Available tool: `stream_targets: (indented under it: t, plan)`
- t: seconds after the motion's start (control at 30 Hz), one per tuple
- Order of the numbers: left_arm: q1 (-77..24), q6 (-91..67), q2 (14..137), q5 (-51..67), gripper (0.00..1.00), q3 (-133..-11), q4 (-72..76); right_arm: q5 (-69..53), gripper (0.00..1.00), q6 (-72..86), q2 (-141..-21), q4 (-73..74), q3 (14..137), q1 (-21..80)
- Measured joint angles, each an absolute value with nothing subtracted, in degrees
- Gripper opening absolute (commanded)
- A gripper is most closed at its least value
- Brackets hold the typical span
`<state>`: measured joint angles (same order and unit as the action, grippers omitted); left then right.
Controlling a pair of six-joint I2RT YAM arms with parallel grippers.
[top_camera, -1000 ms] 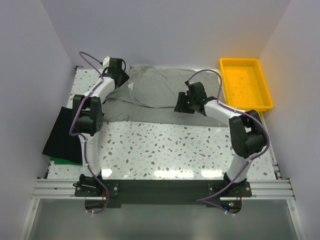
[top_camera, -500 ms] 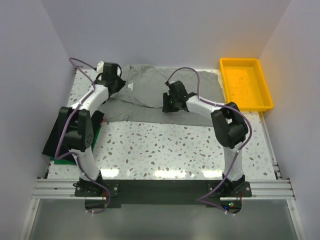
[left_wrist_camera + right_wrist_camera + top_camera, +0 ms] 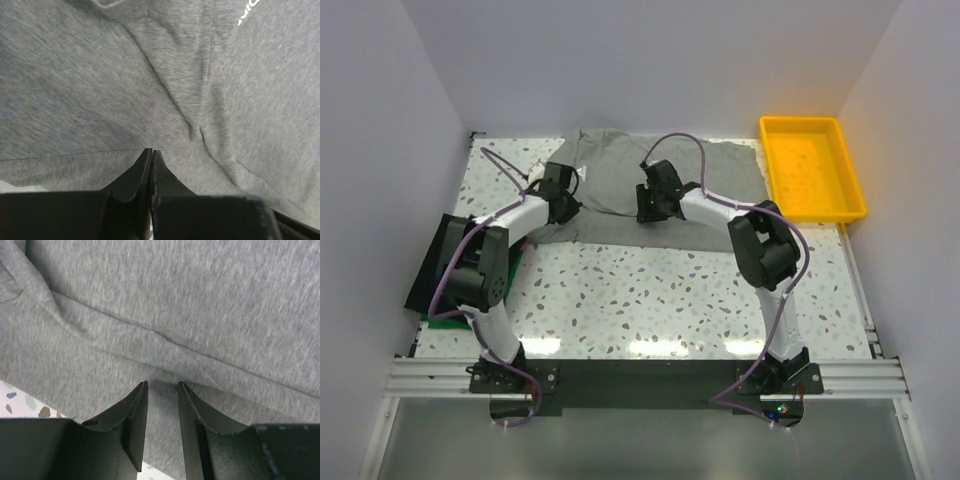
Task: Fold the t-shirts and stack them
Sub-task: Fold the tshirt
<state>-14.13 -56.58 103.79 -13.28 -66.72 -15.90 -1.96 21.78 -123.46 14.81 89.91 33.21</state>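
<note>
**Grey shirt unfolded, two shirts already piled**

White walls box in the speckled table [image 3: 650,290] on three sides. Grey t-shirt [image 3: 720,165] lies spread and rumpled across the upper middle of the frame, its far edge at the back wall and its near hem on the table just below both grippers. Yellow tray [image 3: 800,122] sits upper right, just beside the shirt's right edge. Black t-shirt [image 3: 428,270] is folded at the left table edge, on top of the green t-shirt [image 3: 445,322], which only peeks out beneath.

Looks like two are done; the grey one is left to fold, then stack at left. Bare table fills the middle and lower frame, good room to fold toward; wall and tray crowd the upper side.

Left gripper [image 3: 151,155]: fingers pressed fully together against creased grey cloth, can't tell if any is caught. Right gripper [image 3: 162,390]: part open, narrow gap over a cloth ridge near the hem, nothing visibly gripped
</note>
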Motion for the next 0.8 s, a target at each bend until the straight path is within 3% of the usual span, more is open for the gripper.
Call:
stream_targets:
  t: [0.8]
  plan:
    - [-12.4,-56.82,105.36,-17.32,0.0,-64.51,-18.28,3.57,0.41,18.9,-133.03,20.27,107.07,31.7]
